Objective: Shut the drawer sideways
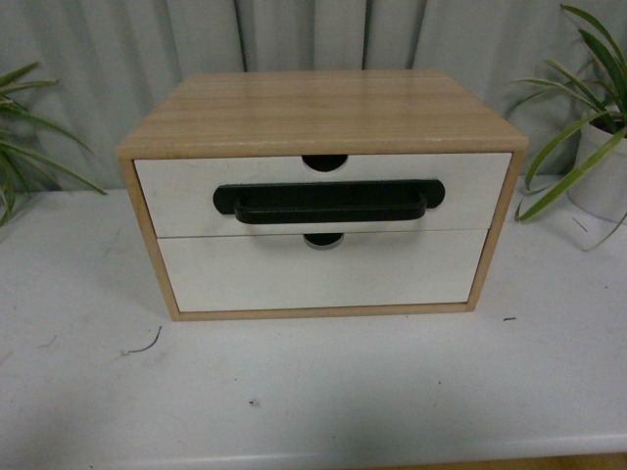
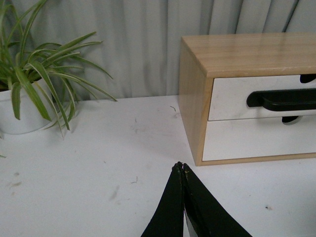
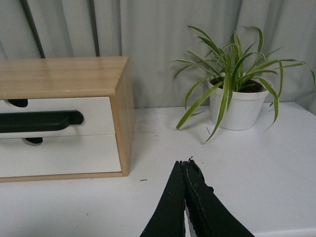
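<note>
Front view. A light wood cabinet (image 1: 323, 108) stands at the middle of a white desk (image 1: 313, 392), its face toward the camera. The drawer (image 1: 186, 191), white-fronted with a long black bar handle (image 1: 328, 203) and a half-round notch (image 1: 324, 162) in its top edge, occupies the upper slot and sits flush with the cabinet frame on both sides. Below it lies a second white drawer (image 1: 323, 274) without a handle, also flush. Leaves of a plant (image 1: 20, 147) enter at the far left; a potted plant (image 1: 593, 147) in a white pot stands at the far right. Neither arm appears. No brand, label or writing is legible on any surface.

Left wrist view. The left gripper (image 2: 181, 170) hangs over bare desk, near and to the left of the cabinet and well apart from it; its black jaws meet at the tips, closed on nothing. The cabinet's left side panel (image 2: 191, 94) and the left end of the drawer front are visible. A potted plant (image 2: 34, 79) stands at the far left.

Right wrist view. The right gripper (image 3: 183, 165) hangs over bare desk, near and to the right of the cabinet, clear of it; its jaws are pressed together and empty. The right end of the drawer's handle and the cabinet's right panel (image 3: 126, 113) show, with the potted plant (image 3: 237, 84) far right of them.
</note>
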